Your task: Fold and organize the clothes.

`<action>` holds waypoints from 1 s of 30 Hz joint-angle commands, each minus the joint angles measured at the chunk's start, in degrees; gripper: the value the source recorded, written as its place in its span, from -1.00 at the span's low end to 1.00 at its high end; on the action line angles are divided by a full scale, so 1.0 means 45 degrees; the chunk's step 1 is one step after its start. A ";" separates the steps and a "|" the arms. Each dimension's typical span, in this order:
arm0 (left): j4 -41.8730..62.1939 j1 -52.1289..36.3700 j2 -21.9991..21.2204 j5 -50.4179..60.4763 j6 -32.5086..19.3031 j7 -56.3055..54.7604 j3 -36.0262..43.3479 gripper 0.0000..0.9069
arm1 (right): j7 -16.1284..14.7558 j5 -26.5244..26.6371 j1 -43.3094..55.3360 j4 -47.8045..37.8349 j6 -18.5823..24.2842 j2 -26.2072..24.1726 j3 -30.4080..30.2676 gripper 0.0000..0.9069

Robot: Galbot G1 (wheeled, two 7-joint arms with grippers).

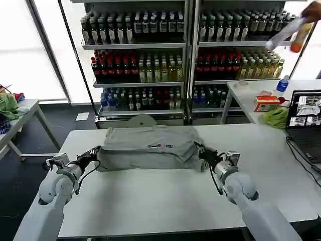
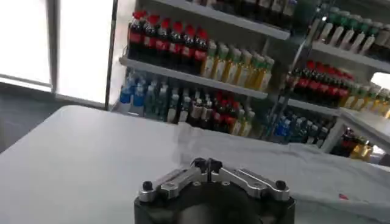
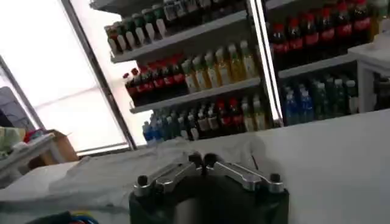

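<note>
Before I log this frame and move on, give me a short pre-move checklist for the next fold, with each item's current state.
1. Shirt lies on the table, partly folded: ok.
2. Left gripper at the shirt's left edge: ok.
3. Right gripper at the shirt's right edge: ok.
4. Both pairs of fingers closed: ok.
5. Cloth actually pinched in either gripper: cannot tell.
6. Bare table in front of the shirt for folding: ok.

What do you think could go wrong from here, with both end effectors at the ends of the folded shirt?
1. The left end effector and right end effector seem to pinch only the edges of the grey shirt, so a layer could slip and undo the fold.
2. Uneven pulling might skew the shirt on the white table.
</note>
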 commanded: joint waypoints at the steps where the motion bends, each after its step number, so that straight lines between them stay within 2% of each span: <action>1: 0.0697 -0.0311 -0.0054 0.0020 -0.0013 0.0011 0.0125 -0.73 | -0.0037 -0.0649 0.1720 -0.2043 -0.0031 0.0486 -0.0981 1.00; 2: 0.0734 -0.0316 -0.0047 0.0051 -0.0010 0.0051 0.0202 0.58 | -0.0095 -0.0969 0.1774 -0.2210 -0.0238 0.0586 -0.1061 1.00; 3: 0.0831 -0.0339 -0.0050 0.0104 -0.0005 0.0081 0.0327 1.00 | -0.0194 -0.1264 0.1860 -0.2372 -0.0442 0.0665 -0.1137 1.00; 6: 0.1121 -0.0428 -0.0093 0.0262 0.0014 0.0300 0.0552 1.00 | -0.0435 -0.2071 0.1906 -0.2713 -0.0853 0.0876 -0.1337 1.00; 10: 0.1060 -0.0327 -0.0102 0.0548 -0.0020 0.0440 0.0491 1.00 | -0.0379 -0.2133 0.1618 -0.2370 -0.0836 0.0922 -0.0993 1.00; 17: 0.0693 -0.0040 0.0288 0.0519 -0.0034 0.0316 -0.0017 1.00 | -0.0334 -0.2219 0.0630 -0.1191 -0.1022 0.1017 0.0718 1.00; 22: -0.0356 0.0700 0.0494 0.0511 0.0063 0.0121 -0.0354 1.00 | -0.0835 -0.2640 -0.0210 0.0078 -0.1347 0.0866 0.1790 1.00; 27: -0.1389 0.1597 0.0370 0.0511 0.0257 -0.0130 -0.0459 1.00 | -0.1369 -0.4058 -0.1679 0.1243 -0.1673 0.0490 0.2544 1.00; 30: -0.1671 0.1906 0.0132 0.0532 0.0414 -0.0182 -0.0383 1.00 | -0.1456 -0.5031 -0.2685 0.1813 -0.2370 0.0667 0.2975 1.00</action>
